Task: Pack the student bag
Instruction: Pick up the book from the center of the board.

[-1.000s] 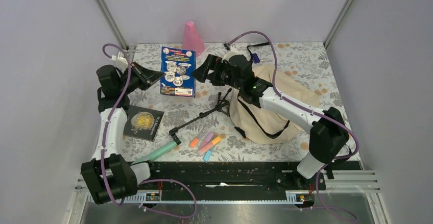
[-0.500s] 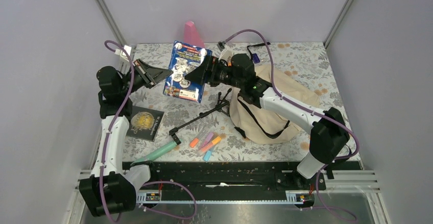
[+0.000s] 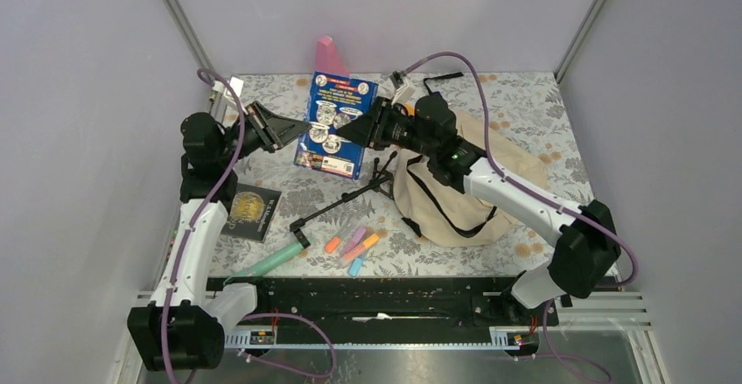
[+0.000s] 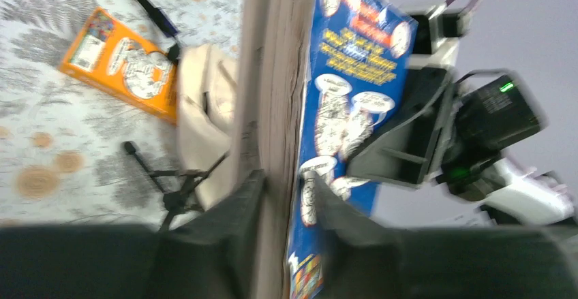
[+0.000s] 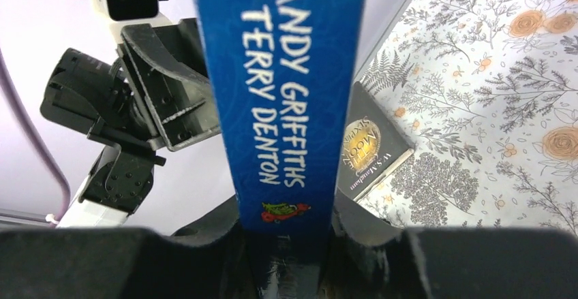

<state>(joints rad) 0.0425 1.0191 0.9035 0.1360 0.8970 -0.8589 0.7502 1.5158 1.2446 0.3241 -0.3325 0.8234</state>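
Above the far middle of the floral-patterned surface (image 3: pixel 542 113), a blue paperback book (image 3: pixel 332 122) hangs in the air, upright and a little tilted, caught between the two arms. The left pincer (image 3: pixel 297 129) is closed narrow on the book's page edge, its dark fingers (image 4: pixel 228 238) pressing on either cover. The right pincer (image 3: pixel 357 130) meets it from the opposite side with its fingers (image 5: pixel 218 234) flush against the blue spine, so I take it to be clamped on the book too. It looks to me like a hand-over. The book is held clear of the surface so that each arm can reach a free edge. I judge it bound for the right arm, because the beige soft fabric backpack with black straps (image 3: pixel 512 167) lies slumped on the right part of the surface, beneath that arm and well apart from the left one. I cannot tell whether its mouth stands open. The left grip will need to let go before the book can travel. Lying on the surface are a dark square book with a gold emblem (image 3: pixel 249 213) near the left arm, a cluster of coloured markers (image 3: pixel 354 244) toward the front, a pale green tube (image 3: pixel 267 261) and, in the left wrist view, an orange book (image 4: pixel 123 60) just beside the backpack.
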